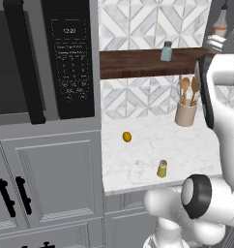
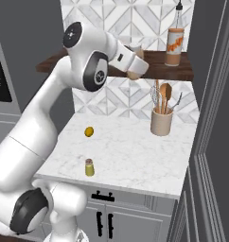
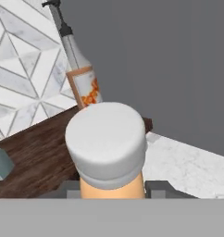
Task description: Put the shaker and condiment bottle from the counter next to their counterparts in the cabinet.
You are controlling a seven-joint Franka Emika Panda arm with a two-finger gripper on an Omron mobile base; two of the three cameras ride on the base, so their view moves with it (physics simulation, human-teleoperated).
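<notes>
My gripper [image 3: 111,194] is shut on the condiment bottle [image 3: 107,143], a slim pale-orange bottle with a greyish-white cap. One dark finger stands on each side of it. In the right base view the gripper [image 2: 137,64] holds the bottle [image 2: 134,74] at the front edge of the dark wooden cabinet shelf [image 2: 182,71], left of the tall long-necked bottle [image 2: 175,38]. The pale blue-grey shaker [image 1: 166,51] stands further left on the shelf. The yellow-green shaker [image 1: 162,168] stands upright near the front edge of the marble counter [image 1: 148,145].
A round yellow lemon-like object [image 1: 126,137] lies on the counter behind the shaker. A beige holder with wooden utensils [image 2: 161,122] stands at the back under the shelf. A black microwave [image 1: 41,58] is at the left, a grey wall panel [image 2: 215,94] at the right.
</notes>
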